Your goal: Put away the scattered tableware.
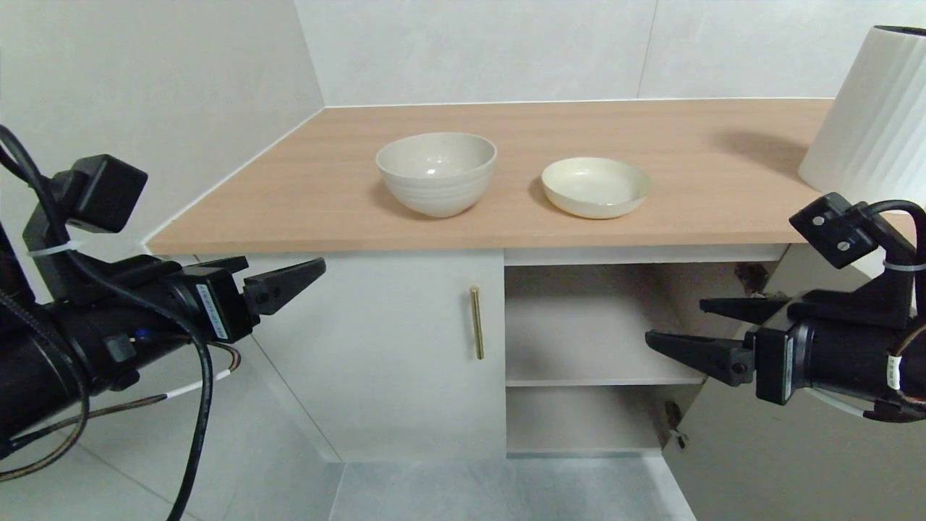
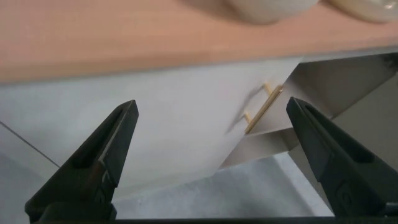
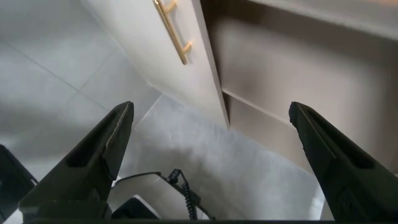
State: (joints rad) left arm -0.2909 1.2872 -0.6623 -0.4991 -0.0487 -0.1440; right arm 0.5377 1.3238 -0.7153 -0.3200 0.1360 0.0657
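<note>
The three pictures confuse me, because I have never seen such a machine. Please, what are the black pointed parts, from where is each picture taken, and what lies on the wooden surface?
This is a robot with two arms. The head view comes from a camera on its head and looks down at the work. The black pointed parts are its left tool and right tool. Both are open and hold nothing. The other two pictures come from a camera on each wrist, looking forward past that arm's own tool.

On the wooden counter stand a deep bowl and a shallow bowl, side by side but not touching. The cabinet below has one door shut, with a gold handle. Its other side is open and shows a shelf.
</note>
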